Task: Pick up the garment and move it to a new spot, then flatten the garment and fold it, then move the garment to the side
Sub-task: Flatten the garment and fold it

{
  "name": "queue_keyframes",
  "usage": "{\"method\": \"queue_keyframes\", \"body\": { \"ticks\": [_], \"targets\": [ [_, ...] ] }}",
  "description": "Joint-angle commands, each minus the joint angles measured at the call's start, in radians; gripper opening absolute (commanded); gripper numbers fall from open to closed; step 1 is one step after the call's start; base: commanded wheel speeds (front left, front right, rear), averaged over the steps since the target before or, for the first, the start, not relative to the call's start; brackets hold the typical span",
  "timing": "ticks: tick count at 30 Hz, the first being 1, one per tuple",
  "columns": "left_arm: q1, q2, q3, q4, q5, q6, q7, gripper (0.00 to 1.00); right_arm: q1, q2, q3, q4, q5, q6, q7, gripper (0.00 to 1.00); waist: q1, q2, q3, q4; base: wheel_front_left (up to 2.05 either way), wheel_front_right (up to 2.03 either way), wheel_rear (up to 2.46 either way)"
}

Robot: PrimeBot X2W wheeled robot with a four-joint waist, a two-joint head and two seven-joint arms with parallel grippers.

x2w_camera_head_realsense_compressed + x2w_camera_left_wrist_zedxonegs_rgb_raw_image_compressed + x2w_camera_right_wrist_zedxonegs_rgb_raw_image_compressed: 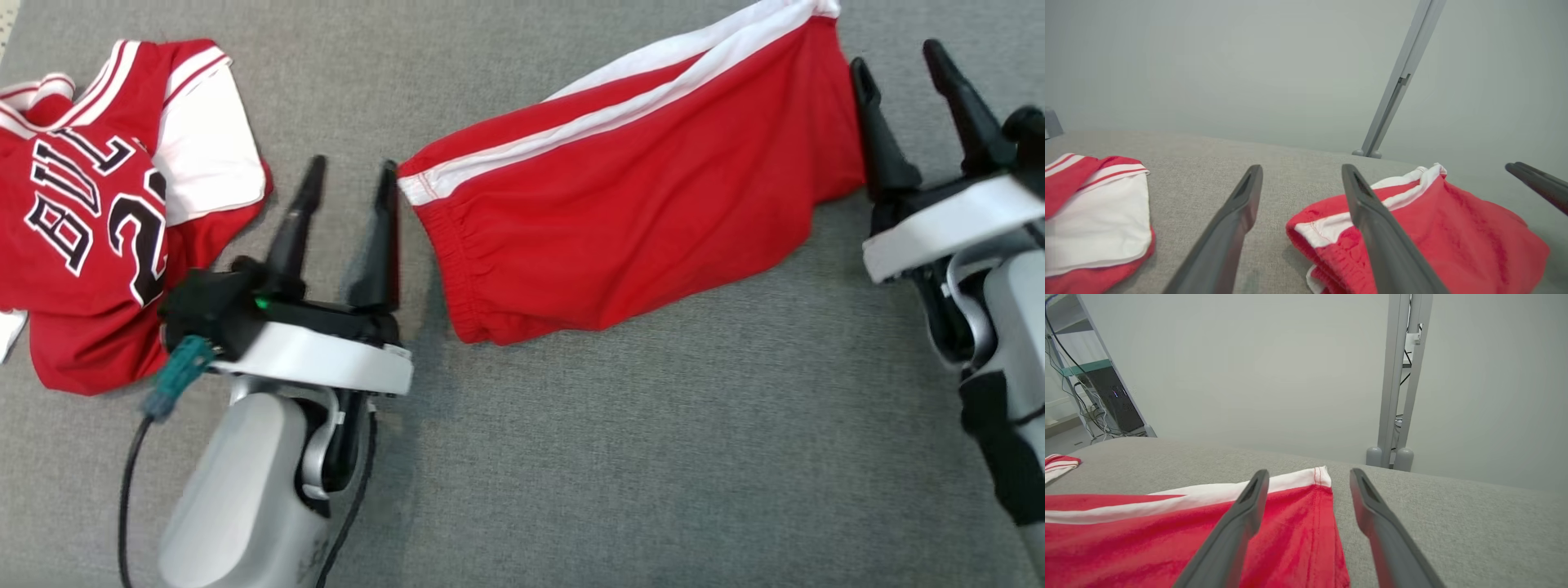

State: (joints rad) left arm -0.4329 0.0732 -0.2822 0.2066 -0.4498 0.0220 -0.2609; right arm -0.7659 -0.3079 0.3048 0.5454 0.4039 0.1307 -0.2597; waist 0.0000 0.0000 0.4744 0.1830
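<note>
The red shorts (pixel 629 204) lay spread across the grey table (pixel 653 449), fairly flat and apparently doubled leg over leg; a further fold and the move aside looked left to do. The left hand (pixel 353 166) was released and empty, just beside the waistband. The right hand (pixel 896 55) was equally spread at the leg hem, gripping nothing. A jersey (pixel 98 220) lay apart.
</note>
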Motion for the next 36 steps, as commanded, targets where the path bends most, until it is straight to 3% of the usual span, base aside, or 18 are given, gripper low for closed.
{"method": "queue_keyframes", "body": {
  "ticks": [1,9,17,36],
  "targets": [
    [0.015,0.003,0.017,-0.014,0.013,0.004,-0.004,1.0,0.023,0.005,-0.024,-0.029,-0.018,0.0,-0.006,1.0,0.0,0.0,-0.019,-0.017,0.0,0.0,0.0],
    [0.113,0.006,0.133,-0.056,0.093,-0.012,-0.004,1.0,0.247,0.097,-0.15,-0.196,-0.104,0.0,-0.006,1.0,0.0,0.0,-0.093,-0.064,0.0,0.0,0.0],
    [0.215,0.006,0.181,-0.012,0.113,-0.019,-0.004,1.0,0.389,0.153,-0.212,-0.23,-0.117,0.0,-0.006,1.0,0.0,0.0,-0.168,-0.095,0.0,0.0,0.0],
    [0.209,0.006,0.191,0.036,0.125,-0.035,-0.004,1.0,0.418,0.166,-0.237,-0.217,-0.114,0.0,-0.006,1.0,0.0,0.0,-0.179,-0.091,0.0,0.0,0.0]
  ]
}}
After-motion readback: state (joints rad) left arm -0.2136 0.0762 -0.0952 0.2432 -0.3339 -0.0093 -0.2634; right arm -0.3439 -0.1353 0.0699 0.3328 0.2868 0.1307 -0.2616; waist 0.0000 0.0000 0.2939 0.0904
